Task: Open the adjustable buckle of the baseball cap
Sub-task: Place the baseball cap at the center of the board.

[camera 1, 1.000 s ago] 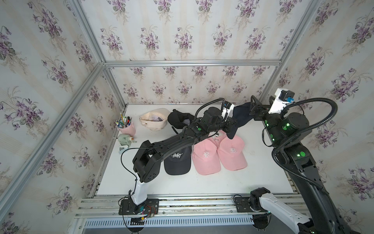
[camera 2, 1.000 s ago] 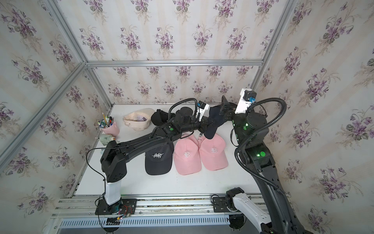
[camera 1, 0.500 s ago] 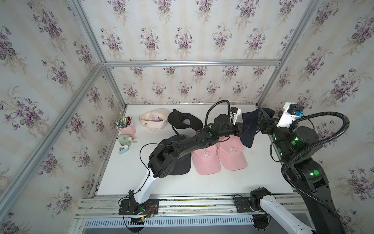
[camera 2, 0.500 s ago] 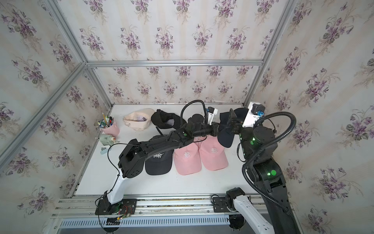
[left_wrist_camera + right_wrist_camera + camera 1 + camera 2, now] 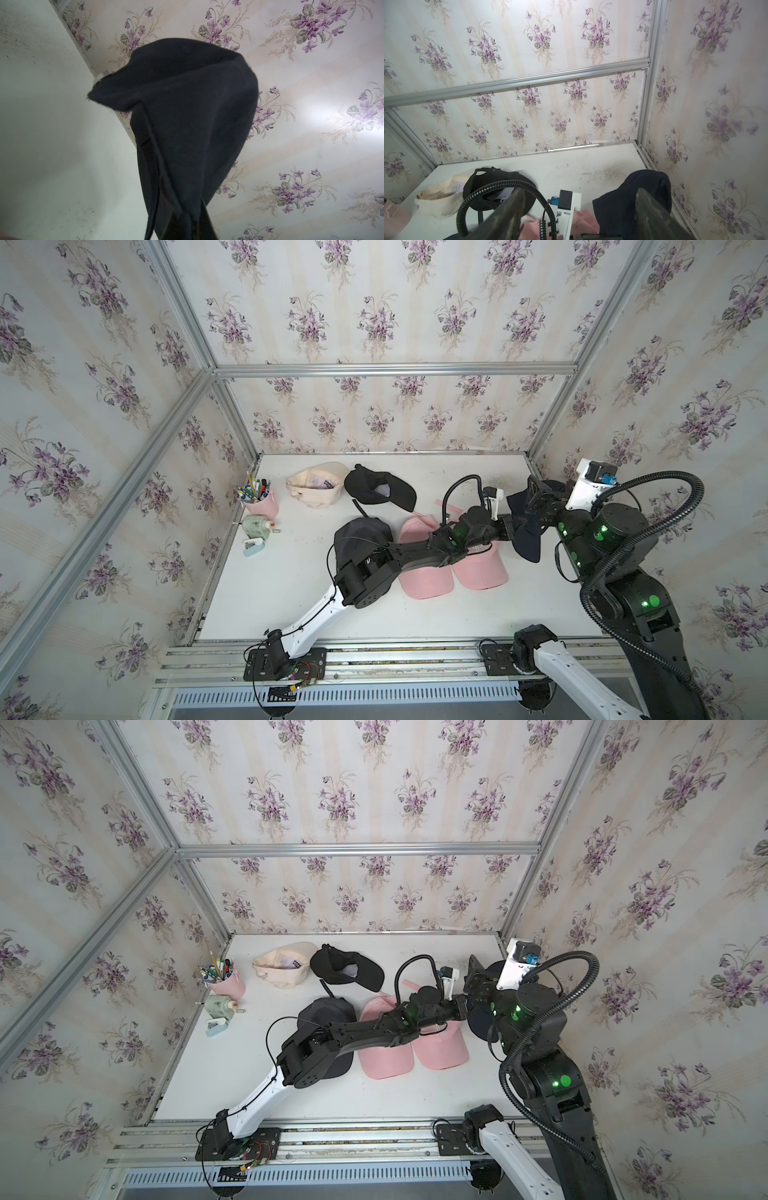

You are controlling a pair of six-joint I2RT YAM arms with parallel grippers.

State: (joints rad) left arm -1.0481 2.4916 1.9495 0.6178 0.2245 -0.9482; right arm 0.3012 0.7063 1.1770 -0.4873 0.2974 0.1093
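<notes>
"Which cap is it working on? There's a heap of them."

"The navy cap, over at the right-hand side of the bench, close to the flowered wall. The left claw is clamped tight on its cloth, with the arm stretched across a pair of pink caps to get there."

"Is it lifted, or lying flat?"

"Held up. In the left wrist view it hangs as a dark, folded shape against the wallpaper. Whether its brim brushes the bench, I can't tell."

"And the other arm?"

"The right claw has its jaws spread wide and grips nothing. It sits right beside the navy cap, and one finger crosses in front of the crown. I can't say whether it's touching."

"Can you see the buckle?"

"No, the folds hide it."

"What else is lying about?"

"A black cap with white lettering is under the left arm. Another black cap and a cream cap sit upturned farther back. A pink pen cup stands by the left wall."
</notes>
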